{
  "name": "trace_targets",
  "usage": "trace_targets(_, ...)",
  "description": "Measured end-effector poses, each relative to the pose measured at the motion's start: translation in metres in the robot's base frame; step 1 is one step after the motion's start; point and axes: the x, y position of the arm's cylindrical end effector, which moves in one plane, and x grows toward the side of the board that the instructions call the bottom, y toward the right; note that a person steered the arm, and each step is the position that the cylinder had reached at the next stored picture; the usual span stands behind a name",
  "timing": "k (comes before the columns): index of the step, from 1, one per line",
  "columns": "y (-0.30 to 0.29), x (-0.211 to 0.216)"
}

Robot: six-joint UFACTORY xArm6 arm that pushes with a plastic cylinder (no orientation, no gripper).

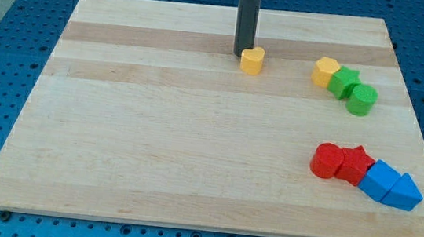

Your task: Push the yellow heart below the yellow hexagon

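Pale wood board (156,128), smooth, visibly grained; yellow heart (252,60) matt plastic

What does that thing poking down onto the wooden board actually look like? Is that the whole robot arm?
Only part of it shows. It is a straight, dark grey to black round rod, plain and smooth, with no visible markings or cables. At the view's top it joins a lighter fitting that the frame cuts off. My tip is its blunt lower end, just beside the yellow heart.

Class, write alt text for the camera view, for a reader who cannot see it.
My tip sits just left of and behind the yellow heart near the top of a wooden board. To the right lie the yellow hexagon, a green star and a green cylinder; lower right cluster a red cylinder, red star, blue cube and blue triangle.
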Motion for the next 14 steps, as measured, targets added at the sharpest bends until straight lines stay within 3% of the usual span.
trace_targets(3,0.029,0.031)
trace_targets(5,-0.012,0.033)
trace_targets(6,-0.013,0.066)
trace_targets(8,-0.011,0.065)
trace_targets(14,0.097,0.064)
